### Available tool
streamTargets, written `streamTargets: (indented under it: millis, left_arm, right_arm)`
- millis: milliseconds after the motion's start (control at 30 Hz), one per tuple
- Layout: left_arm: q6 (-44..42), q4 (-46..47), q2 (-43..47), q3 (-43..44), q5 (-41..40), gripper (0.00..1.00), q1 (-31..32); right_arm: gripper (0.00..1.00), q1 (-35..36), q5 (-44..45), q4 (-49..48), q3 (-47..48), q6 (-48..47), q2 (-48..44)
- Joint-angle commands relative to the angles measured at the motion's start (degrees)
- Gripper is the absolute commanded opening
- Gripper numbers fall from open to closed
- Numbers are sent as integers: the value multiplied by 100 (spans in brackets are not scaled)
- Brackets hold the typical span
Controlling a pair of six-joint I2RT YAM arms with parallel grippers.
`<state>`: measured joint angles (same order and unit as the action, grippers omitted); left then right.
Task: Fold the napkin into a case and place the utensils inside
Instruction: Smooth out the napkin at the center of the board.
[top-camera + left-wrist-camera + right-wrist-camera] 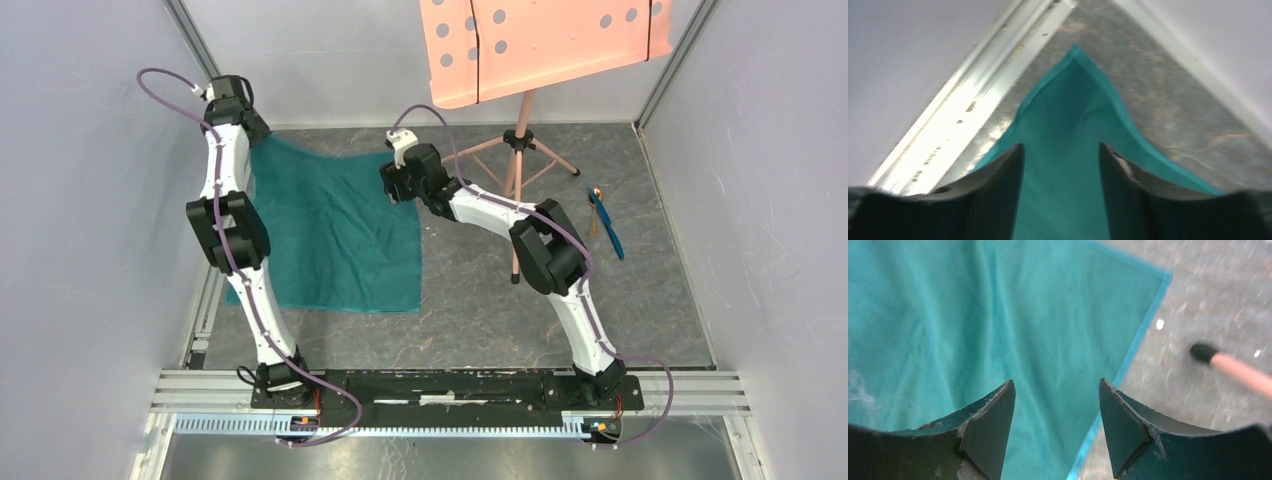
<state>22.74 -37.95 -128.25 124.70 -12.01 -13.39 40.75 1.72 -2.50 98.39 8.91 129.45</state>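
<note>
Top view: napkin [335, 235] lies open and rumpled on the worktop [480, 310], left of centre; no case yet. Left arm [228, 225] and right arm [520, 225] sit at its far corners, probably to lift that edge for a first fold. Utensils [605, 222] lie right, well apart.
Left wrist: left jaws spread over the corner; blurred, no pinch seen.
Right wrist: right jaws spread above the far-right hem; stand foot [1204, 352] nearby; contact unclear.
</note>
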Motion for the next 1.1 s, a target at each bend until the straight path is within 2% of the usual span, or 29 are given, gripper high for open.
streamTargets:
  millis: [0, 33, 100, 200, 333, 433, 533, 633, 767, 867, 967, 1067]
  left_arm:
    - [17, -1160, -255, 436, -526, 76, -146]
    - [85, -1259, -165, 390, -497, 83, -127]
    - [273, -1351, 146, 108, -474, 89, -79]
    - [441, -1065, 792, -812, 69, 91, 85]
    - [744, -263, 1686, -2534, 1479, 96, 326]
    - [1043, 157, 2149, -3651, 1872, 99, 415]
    - [1250, 466, 2508, -4648, 2020, 99, 416]
    - [1581, 908, 2890, -5563, 2041, 99, 421]
    - [1806, 757, 3109, -6234, 1730, 100, 421]
    - [1854, 599, 3309, -6601, 1517, 100, 421]
    - [1919, 735, 3585, -7071, 1578, 100, 425]
    - [2040, 895, 3822, -7547, 1655, 100, 438]
  right_arm:
    - [70, -67, 682, 115, 1290, -202, 658]
    - [71, -83, 719, 217, 1570, -258, 815]
    - [74, -132, 786, 233, 1991, -311, 1077]
    - [72, -157, 945, 18, 2215, -517, 1314]
    - [66, -169, 908, 18, 2372, -648, 1505]
    - [58, -157, 690, 118, 2202, -511, 1354]
    - [52, -100, 285, 303, 1880, -357, 1061]
    - [56, 106, 102, 691, 1456, -197, 585]
    - [59, 440, -431, 923, 618, 137, -152]
    - [60, 746, -669, 796, -351, 326, -723]
    - [54, 1017, -977, 578, -1117, 606, -1072]
    - [48, 1184, -915, 327, -1696, 757, -1276]
